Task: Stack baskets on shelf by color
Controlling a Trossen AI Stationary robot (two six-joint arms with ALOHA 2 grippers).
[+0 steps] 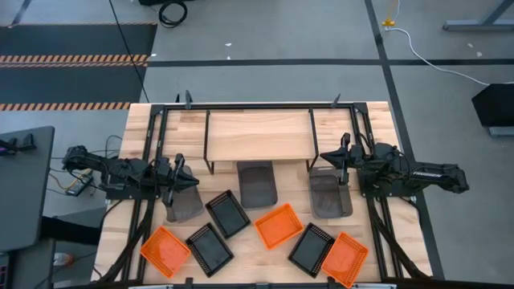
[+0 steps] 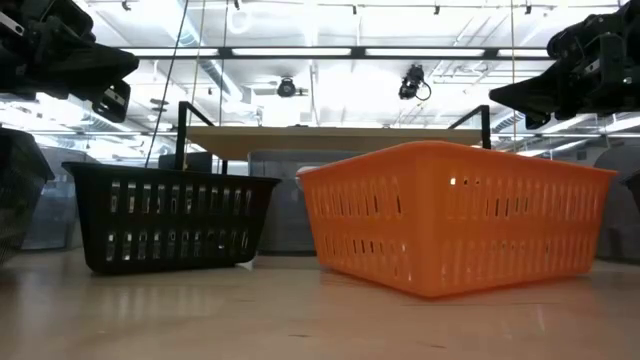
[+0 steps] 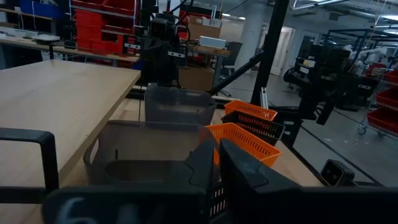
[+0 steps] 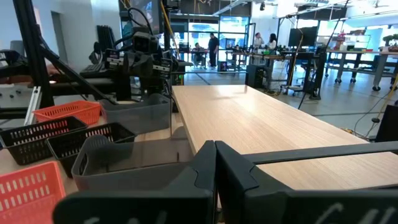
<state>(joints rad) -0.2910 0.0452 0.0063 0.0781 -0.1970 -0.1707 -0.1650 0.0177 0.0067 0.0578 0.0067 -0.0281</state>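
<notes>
Item: nine baskets, one shelf (image 1: 257, 135), none stacked yet.

Shelf: bare plank at the desk's (image 1: 377, 120) far edge.

Grey baskets: one at the left (image 1: 186, 202), one in the middle (image 1: 257, 185) partly under the shelf's front edge, one at the right (image 1: 329, 194).

Black baskets (image 1: 227, 213): three, scattered across the near half. Orange baskets (image 1: 279, 225): three, likewise.

Left gripper (image 1: 178, 178): over the left grey basket's far rim, fingers (image 3: 205, 165) nearly clenched; the wrist view shows them in free air above the baskets, pinching no rim.

Right gripper (image 1: 344, 160): over the right grey basket's far end, fingers (image 4: 199, 168) clenched with no gap; nothing visibly between them.

Handling note: no basket is being lifted to the shelf yet. Reach and grip a basket before raising; lift clear of the plank edge, keep the basket level, set it at one end, leaving room for two more colours.
</notes>
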